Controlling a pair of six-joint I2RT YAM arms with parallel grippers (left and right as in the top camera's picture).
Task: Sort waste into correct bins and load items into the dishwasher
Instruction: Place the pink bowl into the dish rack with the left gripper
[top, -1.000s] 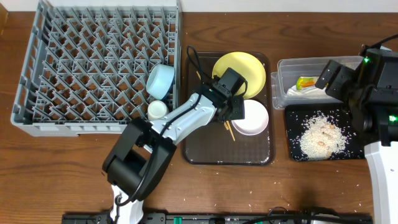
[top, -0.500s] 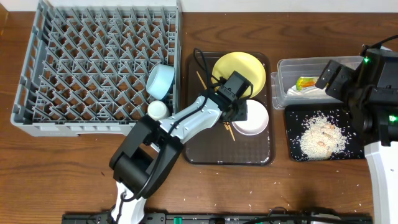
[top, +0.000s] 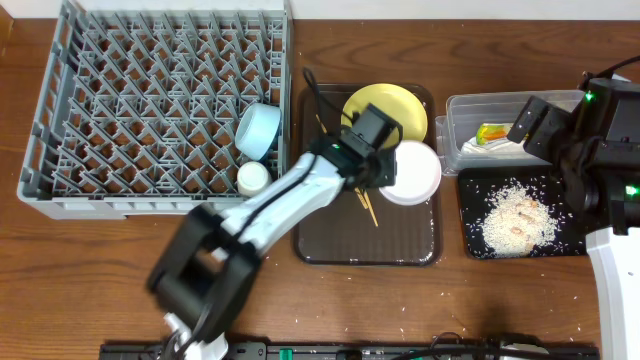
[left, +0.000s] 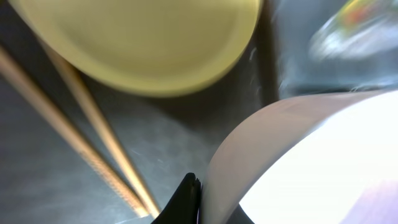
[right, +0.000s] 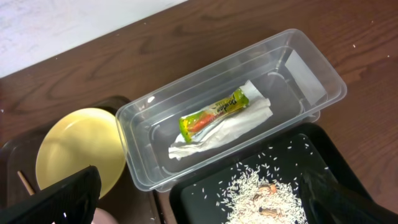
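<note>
My left gripper (top: 378, 165) is shut on the rim of the white bowl (top: 413, 172), which stands tilted above the brown serving tray (top: 365, 245). In the left wrist view the gripper (left: 202, 200) pinches the bowl's wall (left: 292, 155). The yellow plate (top: 386, 108) and the chopsticks (top: 366, 206) lie on the tray beside it. In the dish rack (top: 150, 90) sit the light blue bowl (top: 258, 130) and the white cup (top: 253, 177). My right gripper (right: 208, 208) hangs open above the clear tub (right: 137, 143), which holds the wrapper (right: 214, 116) and the napkin (right: 231, 132). Rice (top: 518, 220) lies in the black tray (top: 475, 240).
The serving tray lies between the rack on the left and the two bins on the right. The right arm (top: 600, 160) stands over the bins at the right edge.
My left gripper has closed on the white bowl's rim and tipped it up off the tray, a little to the right. The right arm has not moved.
</note>
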